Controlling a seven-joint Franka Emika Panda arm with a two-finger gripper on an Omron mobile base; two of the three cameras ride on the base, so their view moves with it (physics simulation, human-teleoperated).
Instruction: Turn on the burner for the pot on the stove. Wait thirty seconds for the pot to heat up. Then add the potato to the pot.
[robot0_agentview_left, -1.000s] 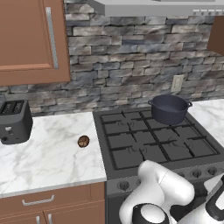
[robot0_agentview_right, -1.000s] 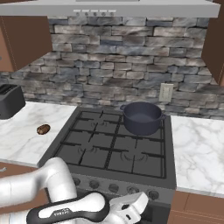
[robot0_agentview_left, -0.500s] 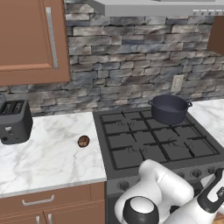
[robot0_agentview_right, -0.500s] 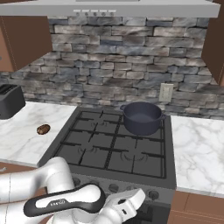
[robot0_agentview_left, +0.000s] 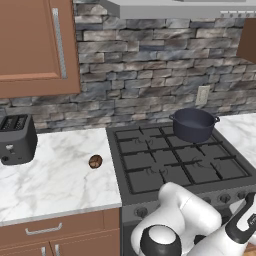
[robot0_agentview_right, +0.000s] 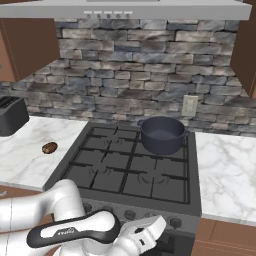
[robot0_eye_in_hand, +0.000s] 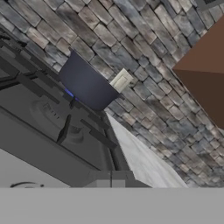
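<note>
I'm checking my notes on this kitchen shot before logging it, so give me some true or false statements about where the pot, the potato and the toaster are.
1. The round dark blue-grey cooking pot sits on the back right burner of the black gas stove. True.
2. The small brown oval potato lies inside the pot. False: it rests on the white marble counter left of the stove.
3. The pot has a lid on. False: it is open, with no lid.
4. A black toaster stands on the counter, farther left than the potato. True.
5. The end effector is holding the potato. False: the potato lies alone on the counter, with the white arm low at the stove's front.
</note>
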